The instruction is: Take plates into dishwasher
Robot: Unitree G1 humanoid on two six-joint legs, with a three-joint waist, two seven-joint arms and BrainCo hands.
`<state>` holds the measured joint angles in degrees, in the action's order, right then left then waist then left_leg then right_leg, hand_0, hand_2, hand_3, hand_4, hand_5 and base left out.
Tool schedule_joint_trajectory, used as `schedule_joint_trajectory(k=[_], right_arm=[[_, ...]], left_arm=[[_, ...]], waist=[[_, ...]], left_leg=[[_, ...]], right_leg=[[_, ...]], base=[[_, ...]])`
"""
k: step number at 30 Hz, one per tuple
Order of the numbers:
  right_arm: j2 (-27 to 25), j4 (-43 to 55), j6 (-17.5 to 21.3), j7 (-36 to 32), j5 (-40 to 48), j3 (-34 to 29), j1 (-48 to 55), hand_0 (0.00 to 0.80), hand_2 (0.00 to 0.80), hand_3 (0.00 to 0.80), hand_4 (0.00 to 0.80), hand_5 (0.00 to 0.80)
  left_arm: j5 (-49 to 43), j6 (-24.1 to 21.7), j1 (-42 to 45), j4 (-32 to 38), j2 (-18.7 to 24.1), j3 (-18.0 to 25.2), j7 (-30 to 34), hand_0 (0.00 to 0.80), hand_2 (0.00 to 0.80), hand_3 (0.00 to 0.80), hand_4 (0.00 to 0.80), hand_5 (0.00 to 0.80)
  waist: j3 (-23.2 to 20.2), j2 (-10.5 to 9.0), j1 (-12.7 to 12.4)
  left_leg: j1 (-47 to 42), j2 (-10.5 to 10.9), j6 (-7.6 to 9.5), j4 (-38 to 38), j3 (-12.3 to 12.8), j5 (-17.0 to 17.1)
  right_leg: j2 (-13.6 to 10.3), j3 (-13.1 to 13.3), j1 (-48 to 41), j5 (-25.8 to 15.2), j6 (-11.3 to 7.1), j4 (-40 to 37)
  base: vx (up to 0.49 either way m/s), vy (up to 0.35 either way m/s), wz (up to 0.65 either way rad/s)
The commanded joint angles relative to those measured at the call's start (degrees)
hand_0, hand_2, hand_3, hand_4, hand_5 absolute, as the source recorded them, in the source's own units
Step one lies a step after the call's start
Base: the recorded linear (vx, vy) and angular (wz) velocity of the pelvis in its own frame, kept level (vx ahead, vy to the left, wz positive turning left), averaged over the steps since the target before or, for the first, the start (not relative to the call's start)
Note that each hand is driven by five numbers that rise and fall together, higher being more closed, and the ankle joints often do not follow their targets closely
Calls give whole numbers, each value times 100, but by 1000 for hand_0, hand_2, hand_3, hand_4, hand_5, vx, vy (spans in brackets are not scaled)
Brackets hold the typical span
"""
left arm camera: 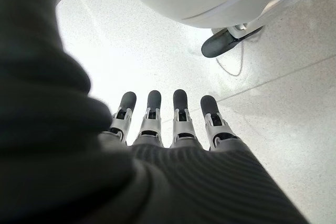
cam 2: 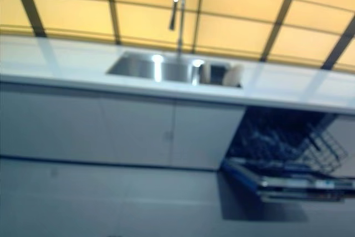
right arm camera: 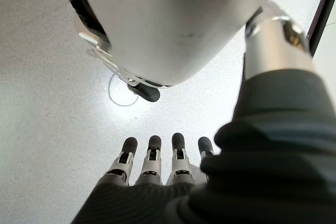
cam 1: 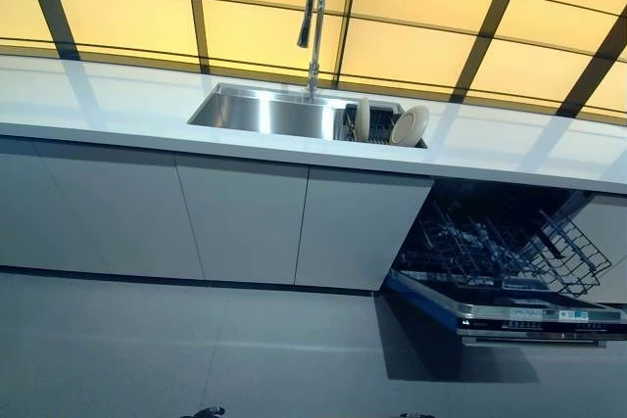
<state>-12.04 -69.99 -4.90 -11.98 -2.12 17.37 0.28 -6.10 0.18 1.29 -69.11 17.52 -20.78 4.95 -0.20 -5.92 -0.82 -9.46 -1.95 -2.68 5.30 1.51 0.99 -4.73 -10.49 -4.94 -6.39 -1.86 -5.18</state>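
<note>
Plates [cam 1: 409, 125], 2 showing, stand on edge in a dark rack at the right end of the sink [cam 1: 265, 113], faces turned sideways along the white desk [cam 1: 108, 100]. Dishwasher [cam 1: 509, 261] below right hangs open, rack out. Left hand [left arm camera: 168, 124] and right hand [right arm camera: 157, 161] hang straight-fingered, empty, over grey floor [cam 1: 196, 349].

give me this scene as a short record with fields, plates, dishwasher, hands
plates: two pale plates standing on edge in a dark rack at the right end of the sink
dishwasher: door down, wire basket pulled out, no plates seen in it
tap: upright behind the sink
left hand: fingers straight, empty, over the floor
right hand: fingers straight, empty, over the floor
</note>
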Motion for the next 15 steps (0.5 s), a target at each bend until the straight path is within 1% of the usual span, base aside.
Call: schedule_joint_trajectory(k=[1, 6, 10, 11, 13, 14, 15], right_arm=[[-189, -182, -89, 1, -71, -38, -423, 0, 0, 0, 0, 0], [-187, -136, -80, 1, -79, -24, -405, 0, 0, 0, 0, 0], [-182, -101, 106, -189, -65, 21, -391, 0, 0, 0, 0, 0], [-197, 53, 250, -674, 108, 77, -404, 0, 0, 0, 0, 0], [-249, 586, 236, -1499, 536, 195, -420, 0, 0, 0, 0, 0], [-303, 1072, 156, -2000, 879, 266, -416, 0, 0, 0, 0, 0], [-362, 1658, -4, -2420, 1285, 285, -402, 0, 0, 0, 0, 0]], left_arm=[[-306, -130, -506, -199, -256, 8, -71, 0, 0, 0, 0, 0], [-286, -98, -488, -194, -251, 27, -44, 0, 0, 0, 0, 0], [-298, -91, -475, -176, -269, 29, -73, 0, 0, 0, 0, 0], [-351, -59, -473, -147, -270, 29, -82, 0, 0, 0, 0, 0], [-415, -22, -439, -69, -225, 31, -64, 0, 0, 0, 0, 0], [-447, -10, -406, -8, -164, 27, -38, 0, 0, 0, 0, 0], [-478, -20, -355, 53, -102, 26, -36, 0, 0, 0, 0, 0]], waist=[[462, 458, 14], [488, 454, 21], [494, 455, 8], [500, 445, -9], [514, 414, -36], [522, 389, -54], [533, 357, -72]], left_leg=[[102, 256, 238, -30, 243, -242], [97, 256, 242, -30, 242, -250], [93, 257, 240, -30, 229, -255], [82, 263, 240, -30, 208, -252], [78, 267, 241, -30, 194, -233], [87, 271, 245, -40, 189, -222], [104, 274, 253, -59, 187, -218]], right_leg=[[194, 67, -364, 695, -229, 203], [202, 81, -360, 695, -225, 202], [198, 64, -371, 695, -223, 193], [190, 56, -375, 696, -229, 207], [178, 42, -370, 700, -234, 241], [167, 28, -360, 704, -233, 270], [159, 20, -351, 705, -234, 293]], base=[[0, 0, 0], [0, 0, 0], [8, 3, 0], [30, 11, 0], [16, 6, 0], [0, 0, 0], [0, 0, 0]])
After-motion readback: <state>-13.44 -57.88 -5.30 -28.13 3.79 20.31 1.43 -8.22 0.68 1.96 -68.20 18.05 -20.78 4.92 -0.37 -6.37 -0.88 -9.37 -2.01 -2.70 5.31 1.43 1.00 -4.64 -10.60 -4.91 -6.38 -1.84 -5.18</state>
